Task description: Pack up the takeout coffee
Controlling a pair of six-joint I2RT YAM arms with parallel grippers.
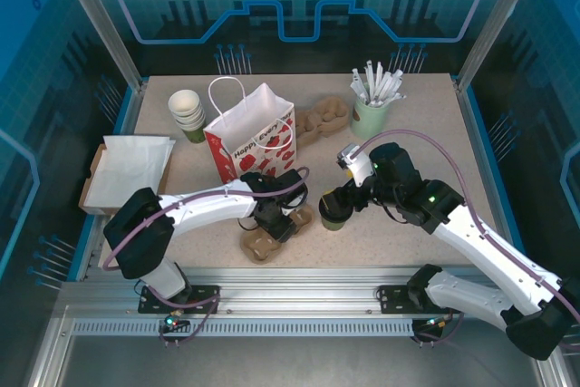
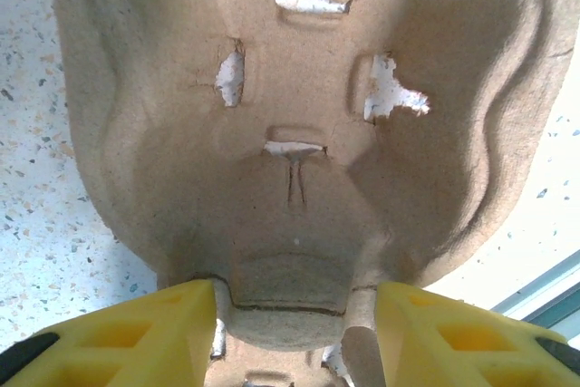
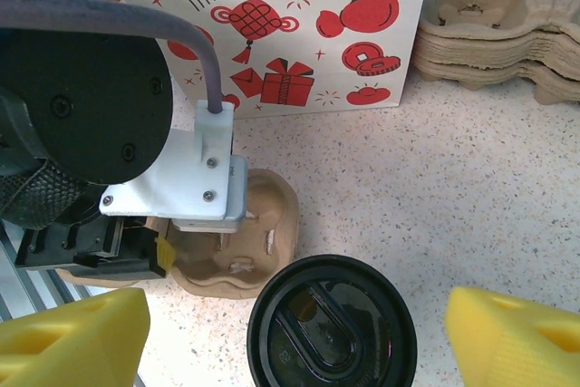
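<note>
- The takeout coffee stands upright on the speckled table. It is in front of the red-and-white paper bag and just right of a moulded pulp cup carrier, clear of both and outside the bag.
- In the right wrist view the coffee's round black lid faces the camera and its near rim is cut off by the frame's bottom edge. From above, a strip of its olive-green wall shows under the gripper.
- The right gripper is spread wide, with one yellow finger on each side of the lid and bare table showing in both gaps. It is not touching the cup, and the fingers run out of the frame past their tips.
- The left gripper straddles the narrow middle of the cup carrier, its yellow fingers close against the cardboard rim. I cannot tell whether they press on it (the fingers are cut off at the bottom, and pulp fills the space between them).
- In the right wrist view the left arm's black wrist and white bracket hide the carrier's left part.
- The top of the bag is cut off in that view. From above it stands open with one handle up and the other hanging down over its front, and its inside cannot be made out.
- A stack of pulp carriers lies just right of the bag, partly cropped.
</note>
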